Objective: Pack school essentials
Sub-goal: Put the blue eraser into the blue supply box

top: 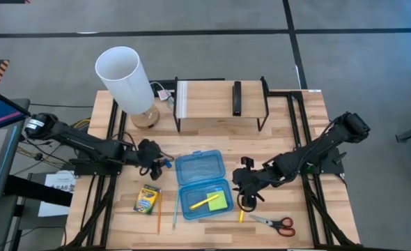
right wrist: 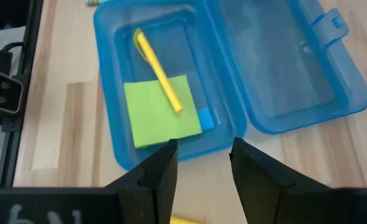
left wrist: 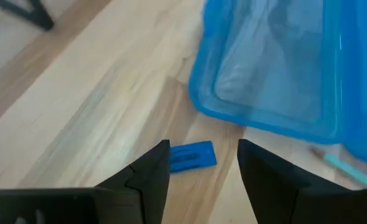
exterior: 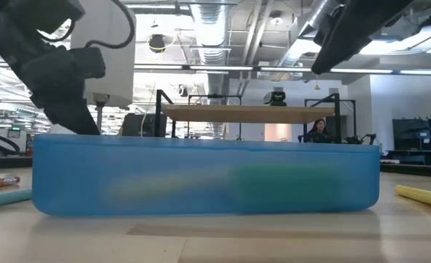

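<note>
Arms reach inward from both table edges toward my blue case (top: 200,183), which lies open at the centre. My left gripper (top: 157,162) angles down beside the lid, fingers spread and empty, straddling the tiny blue eraser (left wrist: 193,155) lying on the wood. My right gripper (top: 246,197) tilts down beside the tray, fingers parted, holding nothing. Inside the tray I see a lime-green sticky-note pad (right wrist: 162,111) with a yellow pen (right wrist: 158,70) across it. Crayon box (top: 147,199) sits left of the case, red-handled scissors (top: 275,222) to its right.
</note>
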You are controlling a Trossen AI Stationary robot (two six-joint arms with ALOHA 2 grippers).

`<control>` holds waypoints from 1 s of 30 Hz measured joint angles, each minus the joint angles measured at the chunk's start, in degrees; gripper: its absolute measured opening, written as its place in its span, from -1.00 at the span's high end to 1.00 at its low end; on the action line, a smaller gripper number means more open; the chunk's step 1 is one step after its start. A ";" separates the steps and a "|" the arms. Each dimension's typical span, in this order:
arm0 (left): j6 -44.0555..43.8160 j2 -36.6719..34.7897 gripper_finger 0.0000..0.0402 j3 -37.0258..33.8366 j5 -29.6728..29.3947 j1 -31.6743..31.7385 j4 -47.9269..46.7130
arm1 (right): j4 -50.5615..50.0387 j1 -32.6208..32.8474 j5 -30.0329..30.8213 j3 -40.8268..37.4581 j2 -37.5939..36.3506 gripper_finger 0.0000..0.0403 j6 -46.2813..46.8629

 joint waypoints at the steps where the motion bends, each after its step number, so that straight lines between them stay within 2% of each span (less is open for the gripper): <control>1: -1.00 -0.86 0.14 -0.61 0.85 1.25 -0.12 | 0.00 -0.23 0.00 0.00 0.00 0.17 0.00; 5: -1.17 0.11 0.14 -1.53 4.69 5.50 -0.18 | 0.30 -1.25 -0.02 0.00 0.02 0.16 -0.50; 13: -0.01 7.32 0.14 -1.53 8.41 10.23 0.64 | 0.33 -1.51 -0.04 0.00 0.02 0.17 -1.05; 21: 2.97 14.19 0.14 -1.44 11.59 11.61 8.59 | 0.33 -1.42 -0.07 0.00 0.04 0.18 -1.05; 30: 2.91 15.15 0.14 -1.36 12.45 11.93 9.14 | 0.41 -1.42 -0.11 0.00 0.04 0.17 -1.03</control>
